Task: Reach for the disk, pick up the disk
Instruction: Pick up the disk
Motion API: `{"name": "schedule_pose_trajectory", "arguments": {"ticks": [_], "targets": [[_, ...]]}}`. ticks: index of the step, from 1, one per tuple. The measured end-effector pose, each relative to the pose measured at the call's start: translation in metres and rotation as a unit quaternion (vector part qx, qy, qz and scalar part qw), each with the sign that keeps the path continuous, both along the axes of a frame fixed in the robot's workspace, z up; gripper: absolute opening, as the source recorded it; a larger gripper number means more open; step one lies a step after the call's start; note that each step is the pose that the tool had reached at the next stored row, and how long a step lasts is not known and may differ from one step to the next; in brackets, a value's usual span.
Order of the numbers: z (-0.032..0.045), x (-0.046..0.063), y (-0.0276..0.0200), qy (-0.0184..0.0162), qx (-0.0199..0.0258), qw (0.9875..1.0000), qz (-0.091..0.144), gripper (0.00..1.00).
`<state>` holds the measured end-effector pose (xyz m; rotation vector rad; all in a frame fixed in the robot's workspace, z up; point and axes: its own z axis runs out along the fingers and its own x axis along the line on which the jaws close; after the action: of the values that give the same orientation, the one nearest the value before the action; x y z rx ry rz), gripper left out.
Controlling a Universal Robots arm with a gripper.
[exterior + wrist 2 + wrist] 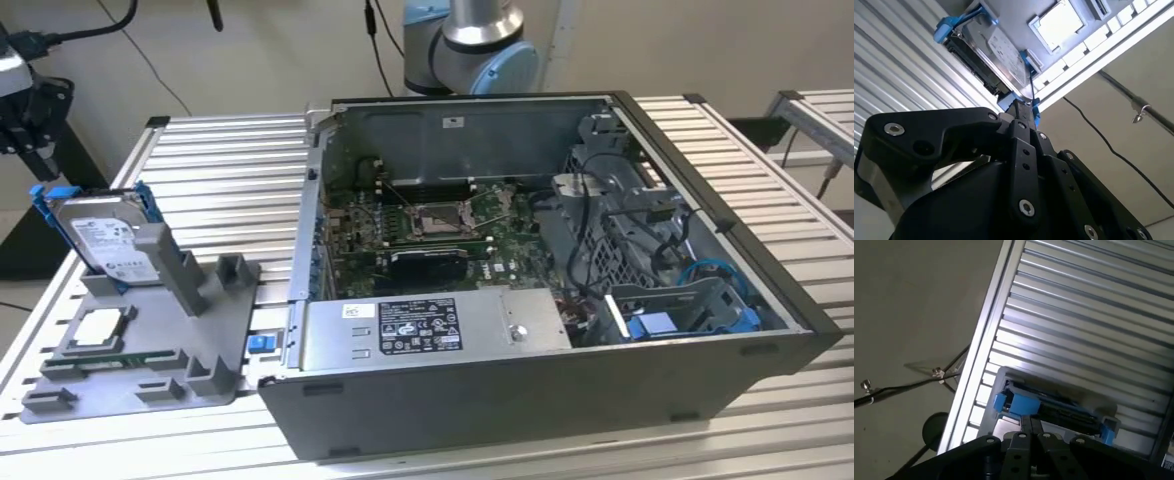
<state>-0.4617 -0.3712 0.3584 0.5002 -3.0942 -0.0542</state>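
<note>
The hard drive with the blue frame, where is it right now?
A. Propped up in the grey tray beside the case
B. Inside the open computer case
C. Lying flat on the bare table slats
A: the exterior view shows the hard drive leaning in the grey tray, outside the computer case.

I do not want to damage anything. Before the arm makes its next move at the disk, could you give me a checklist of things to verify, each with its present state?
1. Disk in place: the disk stands tilted in the grey tray. Ok.
2. Gripper at the target: the gripper is at the disk's blue bracket in both wrist views. Ok.
3. Contact between gripper and bracket: cannot tell.
4. Disk lifted: it rests in the tray. Not ok.
5. Neighbour out of the way: the small chip lies apart from the disk. Ok.
</note>
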Motion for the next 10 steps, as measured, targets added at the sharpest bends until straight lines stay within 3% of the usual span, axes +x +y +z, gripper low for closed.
{"name": "schedule_pose_trajectory", "arguments": {"ticks": [5,10], "targets": [[0.0,0.0,0.0,0.0,-0.0003,0.999,0.046,0.0],[0.0,0.0,0.0,0.0,-0.0003,0.996,0.09,0.0]]}}
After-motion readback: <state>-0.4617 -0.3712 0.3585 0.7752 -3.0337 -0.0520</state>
